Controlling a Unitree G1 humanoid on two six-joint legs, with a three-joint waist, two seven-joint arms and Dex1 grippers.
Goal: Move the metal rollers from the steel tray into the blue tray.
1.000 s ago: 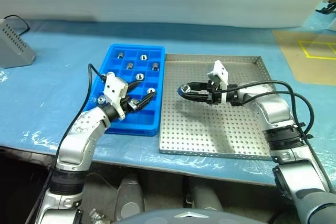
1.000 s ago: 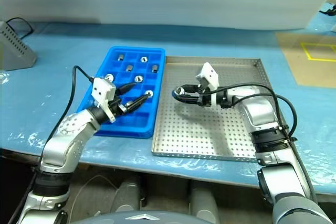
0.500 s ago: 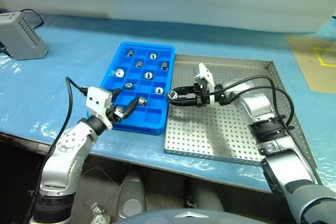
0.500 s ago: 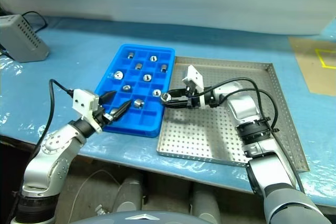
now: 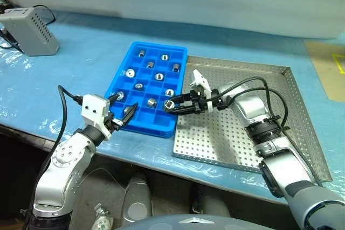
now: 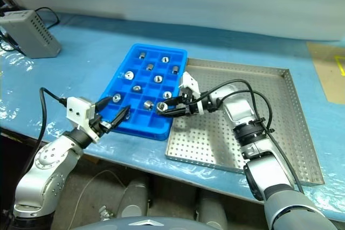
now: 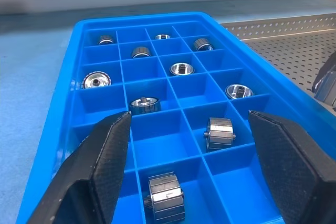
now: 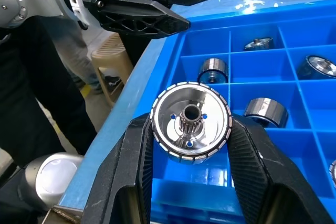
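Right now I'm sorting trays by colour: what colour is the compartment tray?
Bright blue tray, clearest in the left wrist view.

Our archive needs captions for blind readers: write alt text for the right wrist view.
The right gripper holds a shiny metal roller between its two black fingers, above the blue tray whose compartments hold other rollers. The left gripper shows beyond the tray's edge.

Both arms wear smooth silver-grey shells with black bands at the joints. A white boxy camera block (image 5: 95,106) sits on the left wrist, a smaller white block (image 5: 200,78) on the right. Thin black cables loop off each forearm. The black ribbed fingers (image 8: 140,177) taper to blunt tips.
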